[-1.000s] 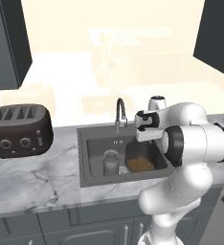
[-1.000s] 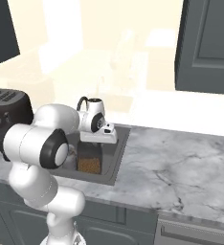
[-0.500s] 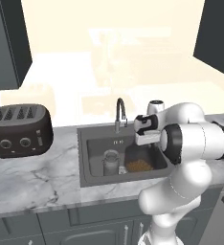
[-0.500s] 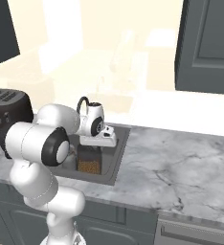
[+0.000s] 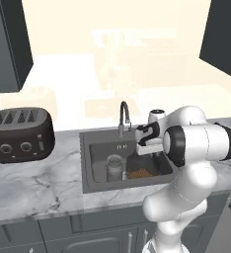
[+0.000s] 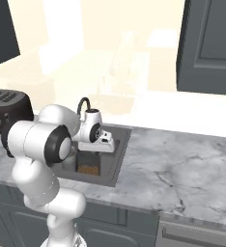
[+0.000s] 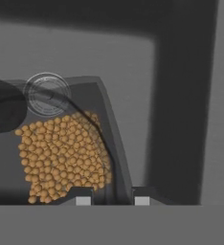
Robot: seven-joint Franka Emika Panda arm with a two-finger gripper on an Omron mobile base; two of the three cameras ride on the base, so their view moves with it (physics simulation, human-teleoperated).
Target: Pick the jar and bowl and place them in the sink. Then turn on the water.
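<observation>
Jar (image 5: 114, 167) sat in sink (image 5: 95, 150); gripper (image 7: 112, 200), narrow and at the bowl's rim, grip unclear, next needed to lower and release the bowl if holding it.

no legible text, labels or numbers anywhere (toaster (image 5: 19, 134) dials unmarked)

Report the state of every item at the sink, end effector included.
jar: upright in the sink, lid on.
bowl: at the sink beside the jar; unclear whether held.
tap: off, no water running.
end effector: over the bowl's edge, fingertips slightly apart; grip unclear.
</observation>
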